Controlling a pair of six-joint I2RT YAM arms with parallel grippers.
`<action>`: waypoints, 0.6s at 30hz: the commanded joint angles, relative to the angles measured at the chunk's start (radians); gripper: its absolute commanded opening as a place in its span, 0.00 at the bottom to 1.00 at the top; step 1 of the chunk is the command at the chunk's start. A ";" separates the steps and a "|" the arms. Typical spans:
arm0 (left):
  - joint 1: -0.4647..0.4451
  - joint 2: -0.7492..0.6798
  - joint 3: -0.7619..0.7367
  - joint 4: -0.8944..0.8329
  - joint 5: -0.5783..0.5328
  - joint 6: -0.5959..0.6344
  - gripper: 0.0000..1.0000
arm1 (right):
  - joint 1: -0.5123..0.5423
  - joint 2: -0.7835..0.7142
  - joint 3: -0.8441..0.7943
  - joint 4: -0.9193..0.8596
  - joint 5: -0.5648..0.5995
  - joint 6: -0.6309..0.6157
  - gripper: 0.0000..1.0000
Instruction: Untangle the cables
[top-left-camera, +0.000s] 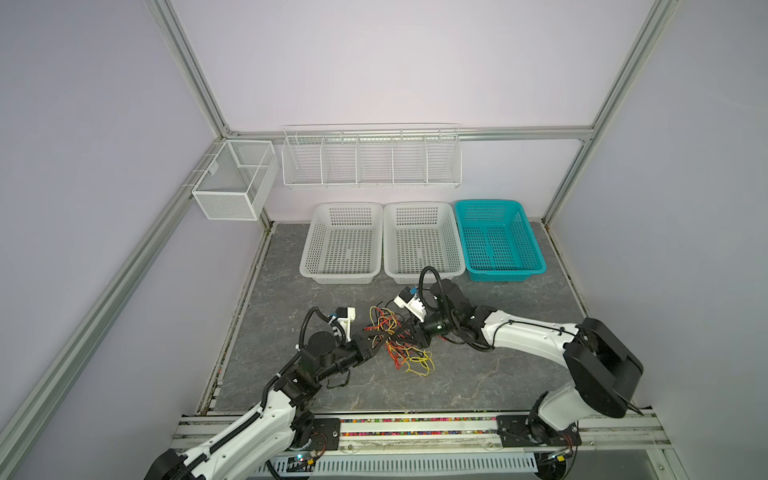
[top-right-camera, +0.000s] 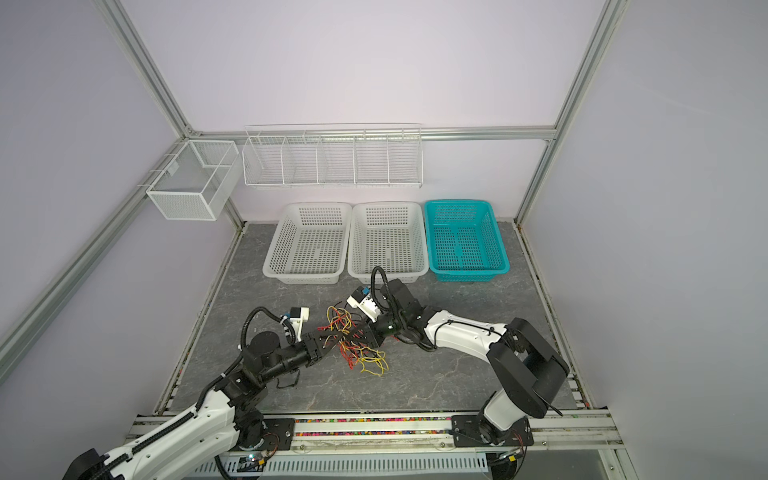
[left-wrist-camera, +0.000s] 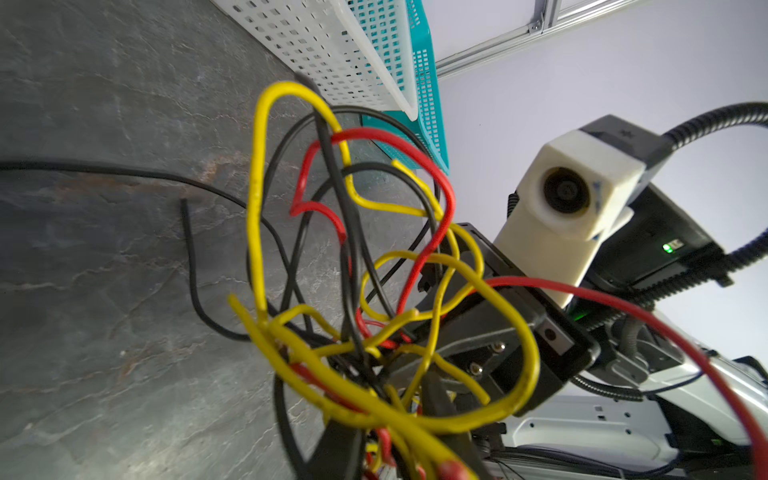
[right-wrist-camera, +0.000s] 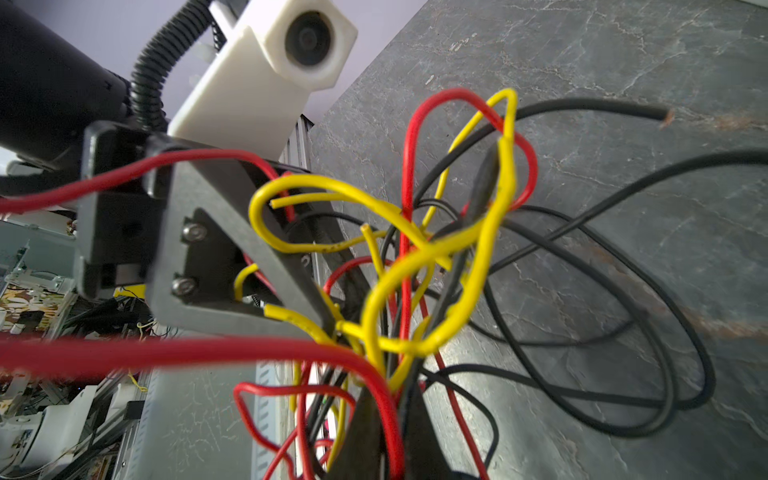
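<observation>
Red, yellow and black cables (top-left-camera: 395, 338) are hanging as one knotted bundle between my two claws, over the middle of the dark grey, stone-patterned tabletop (top-left-camera: 478, 374). The bundle's lower yellow and red loops are drooping toward the side nearer my bases, and in the right wrist view several black strands are lying in wide curves on the surface beside the tangle (right-wrist-camera: 407, 187).

My right claw (top-left-camera: 401, 334) is reaching in from the right. Its jaws are pressing together on a bunch of strands, which are rising out from between them in the right wrist view (right-wrist-camera: 392, 440).

My left claw (top-left-camera: 384, 336) is coming in from the left and meeting the same tangle almost tip to tip with the right one. Its jaws are standing close together with yellow and red strands running between them (left-wrist-camera: 390, 440). I cannot tell whether they are actually pinching anything.

Farther back, two white plastic baskets (top-left-camera: 340, 245) (top-left-camera: 422, 243) and a teal basket (top-left-camera: 498, 241) are sitting side by side along the back edge, well apart from the cables. Above them a white wire rack (top-left-camera: 372, 160) with dividers is hanging on the back wall. A white mesh box (top-left-camera: 232, 183) is hanging at the left corner of the aluminium frame.
</observation>
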 joint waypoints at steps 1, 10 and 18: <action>-0.001 -0.032 0.030 -0.053 -0.040 0.021 0.10 | 0.013 -0.050 0.018 -0.042 0.005 -0.043 0.11; -0.001 -0.066 0.079 -0.261 -0.139 0.085 0.00 | -0.029 -0.147 -0.001 -0.102 0.078 -0.052 0.51; -0.001 0.034 0.162 -0.354 -0.108 0.154 0.00 | -0.064 -0.256 -0.063 -0.058 0.098 -0.062 0.58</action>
